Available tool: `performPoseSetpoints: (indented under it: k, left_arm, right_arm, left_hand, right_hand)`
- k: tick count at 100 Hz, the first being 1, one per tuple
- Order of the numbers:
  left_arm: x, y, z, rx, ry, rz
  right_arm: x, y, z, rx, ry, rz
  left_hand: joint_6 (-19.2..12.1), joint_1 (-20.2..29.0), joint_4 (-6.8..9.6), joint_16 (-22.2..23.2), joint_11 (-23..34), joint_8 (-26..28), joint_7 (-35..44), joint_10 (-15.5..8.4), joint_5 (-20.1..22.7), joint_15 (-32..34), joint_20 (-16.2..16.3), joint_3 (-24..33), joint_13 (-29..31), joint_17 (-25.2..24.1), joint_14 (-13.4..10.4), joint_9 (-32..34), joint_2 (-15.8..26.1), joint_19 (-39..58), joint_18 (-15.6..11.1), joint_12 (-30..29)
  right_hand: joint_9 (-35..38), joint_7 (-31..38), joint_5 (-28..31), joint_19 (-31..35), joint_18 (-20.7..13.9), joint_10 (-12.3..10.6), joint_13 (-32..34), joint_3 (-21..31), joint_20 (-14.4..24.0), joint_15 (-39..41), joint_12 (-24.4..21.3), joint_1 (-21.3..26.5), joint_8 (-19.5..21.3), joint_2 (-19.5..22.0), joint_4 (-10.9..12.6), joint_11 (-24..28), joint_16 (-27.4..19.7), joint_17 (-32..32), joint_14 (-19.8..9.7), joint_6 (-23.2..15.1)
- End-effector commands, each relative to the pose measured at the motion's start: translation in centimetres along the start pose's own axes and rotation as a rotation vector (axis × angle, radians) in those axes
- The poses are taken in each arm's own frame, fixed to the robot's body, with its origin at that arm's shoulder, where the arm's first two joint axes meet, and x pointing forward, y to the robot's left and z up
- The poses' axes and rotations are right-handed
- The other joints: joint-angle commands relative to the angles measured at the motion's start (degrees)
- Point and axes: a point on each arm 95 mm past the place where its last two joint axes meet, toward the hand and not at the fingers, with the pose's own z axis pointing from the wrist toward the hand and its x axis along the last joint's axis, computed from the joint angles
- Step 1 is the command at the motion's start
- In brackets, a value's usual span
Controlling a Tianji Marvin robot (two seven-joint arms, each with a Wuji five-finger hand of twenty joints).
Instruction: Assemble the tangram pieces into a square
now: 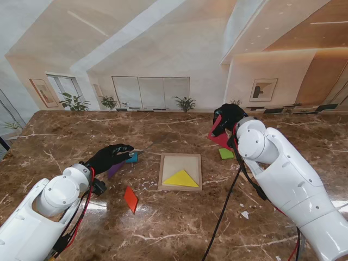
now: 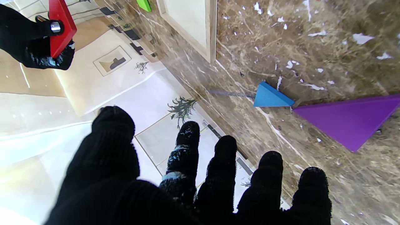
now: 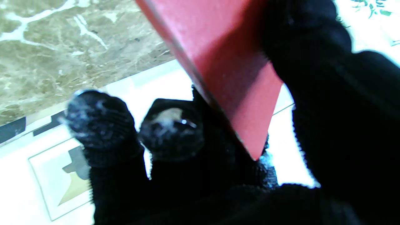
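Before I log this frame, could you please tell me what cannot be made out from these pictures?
- Red piece: full outline hidden; the right robot hand covers it in the right wrist view, which also crops it.
- Purple triangle: one corner cut off by the left wrist view's edge; the left robot hand partly hides it in the stand view.
- Wooden tray: mostly cropped in the left wrist view.

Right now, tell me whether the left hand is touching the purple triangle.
Apart. The left wrist view shows bare marble between the fingertips of the left hand and the purple triangle.
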Motion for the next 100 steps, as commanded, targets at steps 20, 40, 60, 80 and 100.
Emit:
performPoseSetpoints:
  k: [20, 40, 60, 80, 100]
  left_arm:
    - [-0.1, 0.4, 0.1, 0.005, 0.014, 0.006]
    - [-0.4, 0.7, 0.6, 0.013, 0.015, -0.011]
    - [-0.4, 0.6, 0.6, 0.008, 0.017, -0.01]
    - [-0.7, 0.6, -0.1, 0.013, 0.017, -0.008]
    - [-0.9, 0.7, -0.5, 0.002, 0.014, -0.001]
  right_arm:
    - [3.2, -1.3, 0.2, 0.036, 0.031, 0.039]
    - [4.6, -2.7, 0.1, 0.065, 0.026, 0.054]
    - [6.5, -4.5, 0.3, 0.103, 0.032, 0.079]
    - [7.5, -6.2, 1.1, 0.133, 0.037, 0.091]
    - [7.4, -7.9, 1.8, 0.179, 0.036, 0.08]
  left_hand:
    - [-0.98, 1.89, 1.22, -0.57, -0.1, -1.28, -0.58, -0.2, -0.26, -1.26, 1.29, -1.61, -0.43, -0.9, -1.11, 0.54, 1.77, -1.83, -1.29, -0.3]
    - [-0.87, 2.03, 1.26, -0.6, -0.1, -1.28, -0.6, -0.2, -0.09, -1.3, 1.28, -1.56, -0.51, -0.93, -1.04, 0.64, 1.69, -1.85, -1.31, -0.29]
    - [-0.91, 1.97, 1.23, -0.59, -0.09, -1.29, -0.65, -0.15, -0.06, -1.27, 1.3, -1.6, -0.44, -0.92, -1.02, 0.63, 1.72, -1.82, -1.28, -0.27]
    - [-0.98, 2.02, 1.23, -0.59, -0.12, -1.27, -0.67, -0.31, -0.09, -1.27, 1.3, -1.6, -0.44, -0.92, -1.1, 0.63, 1.72, -1.82, -1.3, -0.28]
    - [-1.14, 1.92, 1.23, -0.59, -0.17, -1.25, -0.64, -0.3, -0.08, -1.26, 1.3, -1.66, -0.4, -0.85, -1.09, 0.6, 1.77, -1.8, -1.27, -0.29]
  right_hand:
    - [4.7, 3.71, 5.29, 2.56, 1.96, 2.17, -1.28, 3.91, 0.5, 2.63, 0.56, 3.76, 0.74, 2.54, 3.39, 5.66, 0.88, 2.13, -5.03, 0.44]
    - [4.69, 3.68, 4.99, 2.43, 2.21, 2.18, -1.29, 3.67, 0.4, 2.62, 0.34, 3.84, 0.91, 3.06, 3.51, 5.49, 0.81, 2.03, -4.88, 0.62]
    - [4.7, 3.64, 4.83, 2.46, 2.21, 2.12, -1.28, 3.55, 0.39, 2.64, 0.27, 3.79, 1.03, 3.28, 3.6, 5.44, 0.76, 2.06, -4.96, 0.69]
    - [4.65, 3.72, 4.44, 2.37, 1.96, 1.85, -1.28, 3.53, 0.29, 2.59, 0.15, 3.54, 1.32, 3.85, 3.68, 5.25, 0.68, 2.0, -5.1, 0.41]
    - [4.59, 4.01, 3.56, 2.14, 1.87, 1.56, -1.29, 3.43, 0.18, 2.46, 0.1, 3.42, 1.84, 4.76, 3.83, 4.93, 0.56, 1.79, -5.1, -0.12]
